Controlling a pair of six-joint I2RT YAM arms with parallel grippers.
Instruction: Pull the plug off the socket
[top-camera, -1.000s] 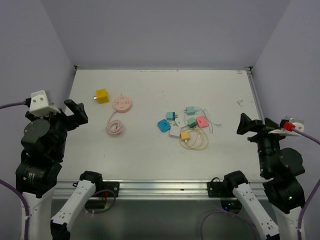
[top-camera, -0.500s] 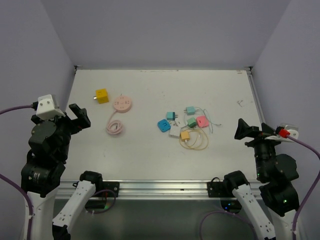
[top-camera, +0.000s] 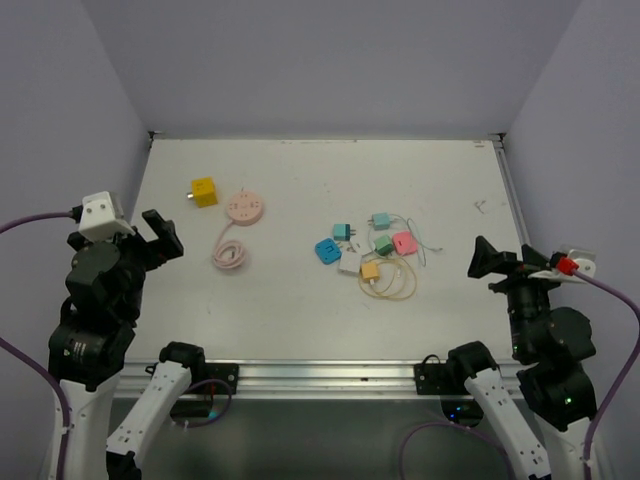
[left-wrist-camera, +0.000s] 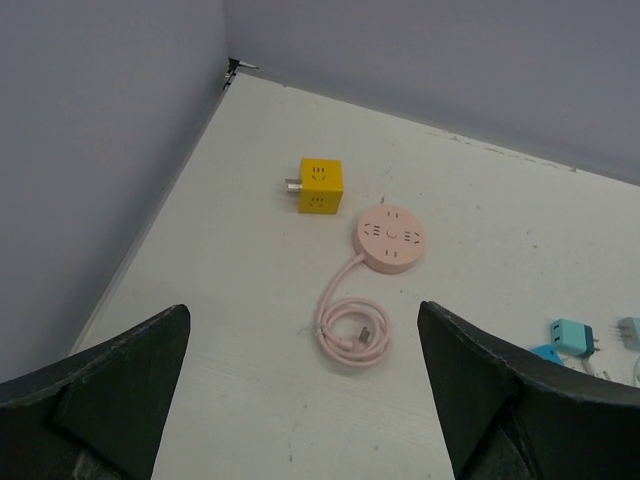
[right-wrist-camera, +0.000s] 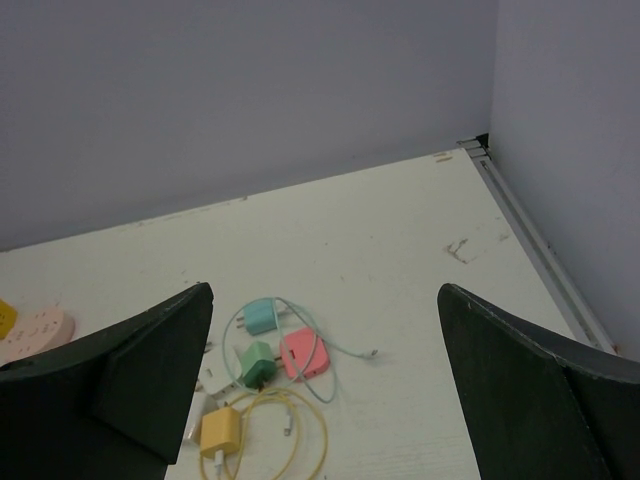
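A yellow cube socket (top-camera: 204, 190) sits at the far left of the table, with a small grey plug (top-camera: 189, 197) sticking out of its left face. Both show in the left wrist view: the socket (left-wrist-camera: 322, 186) and the plug (left-wrist-camera: 291, 185). My left gripper (top-camera: 160, 235) is open and empty, held high at the table's left edge, well short of the socket; it also shows in the left wrist view (left-wrist-camera: 300, 400). My right gripper (top-camera: 492, 258) is open and empty at the right side; it also shows in the right wrist view (right-wrist-camera: 325, 390).
A round pink power strip (left-wrist-camera: 391, 237) lies right of the cube, its coiled cable (left-wrist-camera: 352, 332) nearer me. A cluster of coloured chargers (top-camera: 366, 248) with a yellow cable (right-wrist-camera: 285, 440) lies mid-table. Walls enclose the table on the left, the back and the right.
Both arms have moved a little lower. Nothing on the table has moved.
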